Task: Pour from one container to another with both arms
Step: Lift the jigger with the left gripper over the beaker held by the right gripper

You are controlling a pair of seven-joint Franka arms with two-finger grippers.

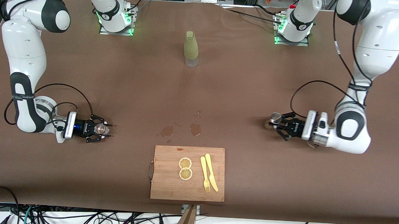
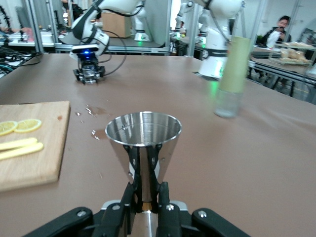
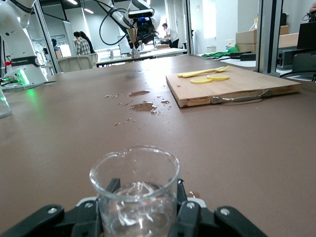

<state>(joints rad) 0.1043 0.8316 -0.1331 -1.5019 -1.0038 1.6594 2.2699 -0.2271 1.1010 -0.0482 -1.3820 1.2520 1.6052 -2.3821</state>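
The silver metal jigger [image 1: 275,118] stands upright, well above the table at the left arm's end. My left gripper [image 1: 274,123] is shut on its narrow waist. In the left wrist view the jigger [image 2: 143,131] rises wide-mouthed between the fingers of the left gripper [image 2: 144,163]. The small clear glass cup [image 1: 101,128] sits at the right arm's end with my right gripper [image 1: 102,130] around it. In the right wrist view the fingers of the right gripper [image 3: 146,190] are open on both sides of the cup [image 3: 134,197], which stands upright.
A tall green bottle [image 1: 191,48] stands mid-table toward the bases. A wooden cutting board [image 1: 170,187] near the front camera carries two lemon slices [image 1: 185,168], a yellow fork and a knife [image 1: 212,173]. Wet spill patches [image 1: 195,129] lie between bottle and board.
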